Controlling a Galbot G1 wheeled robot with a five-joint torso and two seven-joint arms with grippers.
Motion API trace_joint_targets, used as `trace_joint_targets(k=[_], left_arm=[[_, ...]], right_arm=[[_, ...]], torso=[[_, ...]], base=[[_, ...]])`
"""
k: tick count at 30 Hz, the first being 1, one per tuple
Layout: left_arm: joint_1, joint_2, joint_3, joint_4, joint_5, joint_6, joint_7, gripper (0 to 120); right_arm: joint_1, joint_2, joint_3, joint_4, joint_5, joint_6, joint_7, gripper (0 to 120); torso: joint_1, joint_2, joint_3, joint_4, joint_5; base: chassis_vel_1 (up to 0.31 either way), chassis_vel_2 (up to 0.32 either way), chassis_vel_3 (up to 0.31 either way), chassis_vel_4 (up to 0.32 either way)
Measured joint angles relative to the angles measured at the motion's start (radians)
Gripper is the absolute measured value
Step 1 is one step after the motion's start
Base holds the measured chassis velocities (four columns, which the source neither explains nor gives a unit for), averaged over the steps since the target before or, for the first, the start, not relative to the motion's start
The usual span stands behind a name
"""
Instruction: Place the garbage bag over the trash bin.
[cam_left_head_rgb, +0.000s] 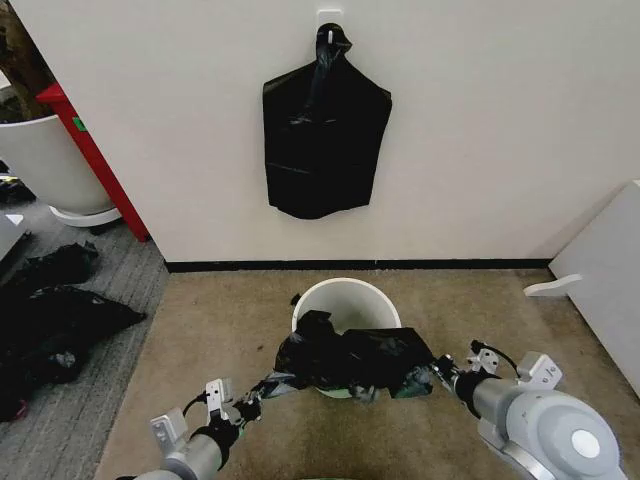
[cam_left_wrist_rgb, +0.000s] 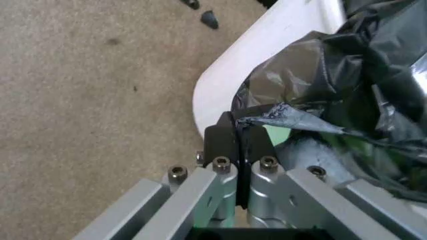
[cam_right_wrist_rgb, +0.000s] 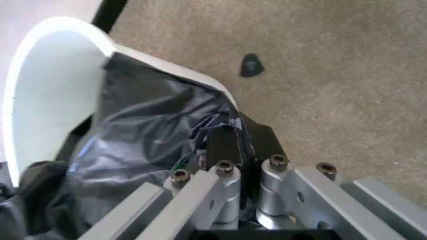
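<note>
On tan carpet below a white wall, both claws, the left gripper (cam_left_head_rgb: 262, 389) at 7 o'clock of the trash bin (cam_left_head_rgb: 345, 300) and the right gripper (cam_left_head_rgb: 432, 376) at 4, pinch the garbage bag (cam_left_head_rgb: 352, 360) bunched across its near rim, leaving the far rim bare, so the covering looks roughly half done.

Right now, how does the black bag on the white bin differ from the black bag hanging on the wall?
The garbage bag lies crumpled across the near rim of the trash bin, while the wall bag hangs flat from a hook. The garbage bag is pinched at its two ends by the left gripper and the right gripper; nothing touches the wall bag. The wall bag is gathered at its top, whereas the garbage bag is stretched sideways. Both are glossy black plastic.
</note>
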Motion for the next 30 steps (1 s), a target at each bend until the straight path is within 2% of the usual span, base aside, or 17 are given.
trace_joint_targets(k=[6, 12, 17, 22, 26, 30], left_arm=[[0.027, -0.003, -0.009, 0.004, 0.041, -0.022, 0.028, 0], [0.092, -0.008, -0.041, -0.096, 0.054, -0.039, 0.027, 0], [0.084, 0.0, -0.051, -0.152, 0.042, -0.042, 0.019, 0], [0.065, 0.021, -0.053, -0.23, -0.007, -0.004, -0.057, 0], [0.064, 0.018, -0.045, -0.219, 0.0, 0.004, -0.068, 0], [0.044, 0.02, -0.025, -0.114, 0.035, 0.008, -0.053, 0]], right_arm=[[-0.031, 0.006, -0.001, 0.009, -0.017, -0.006, 0.004, 0], [-0.052, 0.003, 0.001, 0.098, -0.001, 0.018, 0.094, 0], [-0.031, -0.005, 0.021, 0.118, 0.02, 0.027, 0.113, 0], [-0.016, -0.012, 0.025, 0.119, 0.055, 0.035, 0.143, 0], [-0.015, 0.003, 0.012, 0.119, 0.037, 0.03, 0.126, 0], [-0.013, 0.023, 0.001, 0.073, -0.022, 0.011, 0.067, 0]], torso=[[0.0, 0.0, 0.0, 0.0, 0.0], [0.0, 0.0, 0.0, 0.0001, 0.0], [0.0, 0.0, 0.0, 0.0001, 0.0], [0.0, 0.0, 0.0, 0.0, 0.0001], [0.0, 0.0, 0.0, 0.0, 0.0001], [0.0, 0.0, 0.0, 0.0001, 0.0]], base=[[0.0, 0.0, 0.0, 0.0], [0.0, 0.0, 0.0, 0.0], [0.0, 0.0, 0.0, 0.0], [0.0, 0.0, 0.0, 0.0], [0.0, 0.0, 0.0, 0.0], [0.0, 0.0, 0.0, 0.0]])
